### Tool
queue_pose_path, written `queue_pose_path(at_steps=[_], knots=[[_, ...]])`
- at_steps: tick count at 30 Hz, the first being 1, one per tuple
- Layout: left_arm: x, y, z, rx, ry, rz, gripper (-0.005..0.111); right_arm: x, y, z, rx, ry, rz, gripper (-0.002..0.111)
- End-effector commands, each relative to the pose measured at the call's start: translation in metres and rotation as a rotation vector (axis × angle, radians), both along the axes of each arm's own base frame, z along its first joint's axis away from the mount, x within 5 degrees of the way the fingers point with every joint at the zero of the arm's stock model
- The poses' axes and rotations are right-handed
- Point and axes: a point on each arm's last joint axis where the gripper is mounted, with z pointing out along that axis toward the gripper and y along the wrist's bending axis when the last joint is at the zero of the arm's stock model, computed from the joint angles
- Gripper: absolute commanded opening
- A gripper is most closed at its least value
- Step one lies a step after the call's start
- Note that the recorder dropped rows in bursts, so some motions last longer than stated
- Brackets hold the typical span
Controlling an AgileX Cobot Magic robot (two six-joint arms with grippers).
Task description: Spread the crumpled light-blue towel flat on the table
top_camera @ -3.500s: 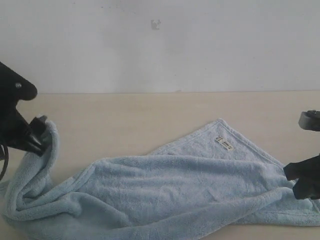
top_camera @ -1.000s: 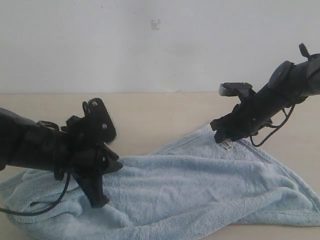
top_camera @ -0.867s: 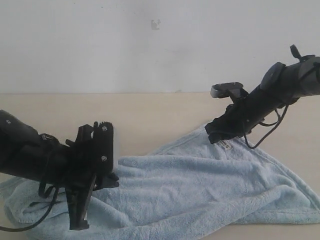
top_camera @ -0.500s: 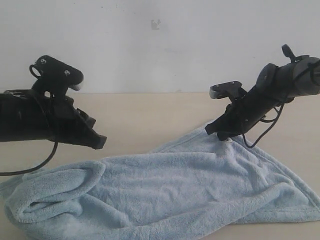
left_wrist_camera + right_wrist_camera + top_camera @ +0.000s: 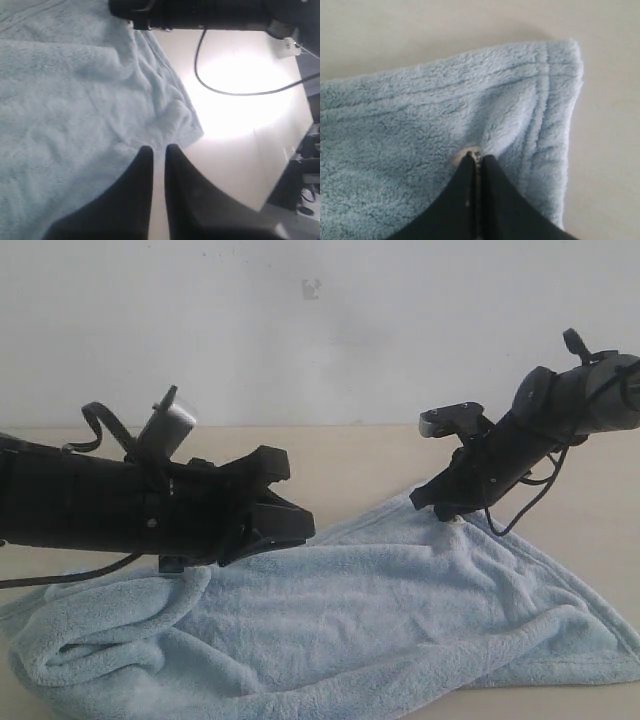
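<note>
Swung in from the left edge within the last half-second, my left gripper now hangs well above the towel, while my right gripper has kept its place at the far corner.

The towel lies across the front of the table, its left end rolled into a thick fold. The spreading looks only partly done.

My right jaws are pressed together on the corner's fleece just inside the stitched hem, the cloth puckering round the tips. My left jaws stand all but together, a thin slit between them, with nothing in them.

The next move, as I judge it, calls for my left jaws to part, take the bunched left end, and draw it away from my right.

My left arm lies stretched almost level. My right slants down from the upper right, nose to the cloth.
</note>
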Motion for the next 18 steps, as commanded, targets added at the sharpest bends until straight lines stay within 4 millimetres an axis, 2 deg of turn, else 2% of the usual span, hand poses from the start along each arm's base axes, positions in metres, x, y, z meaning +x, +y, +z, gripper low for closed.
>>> queue_pose_path(at_steps=[1, 4, 7, 10, 13, 16, 18], knots=[[0.014, 0.012, -0.009, 0.200, -0.187, -0.020, 0.008, -0.008, 0.002, -0.015, -0.006, 0.092, 0.029, 0.000], [0.016, 0.015, -0.006, 0.270, -0.342, -0.153, 0.008, -0.009, 0.002, -0.015, -0.005, 0.098, 0.031, 0.000], [0.017, 0.012, -0.001, 0.427, -0.459, -0.337, 0.008, -0.009, 0.002, -0.015, -0.005, 0.098, 0.031, 0.000], [0.021, 0.013, -0.006, 0.637, -0.448, -0.407, 0.004, -0.009, 0.002, -0.015, -0.004, 0.100, 0.030, 0.000], [0.031, 0.018, -0.007, 0.763, -0.339, -0.383, 0.004, -0.009, 0.002, -0.015, -0.001, 0.106, 0.031, 0.000], [0.038, 0.025, 0.003, 0.853, -0.227, -0.322, 0.004, -0.009, 0.003, -0.015, 0.000, 0.106, 0.030, 0.000], [0.042, 0.026, 0.011, 0.887, -0.215, -0.313, 0.004, -0.009, 0.003, -0.015, 0.000, 0.106, 0.030, 0.000]])
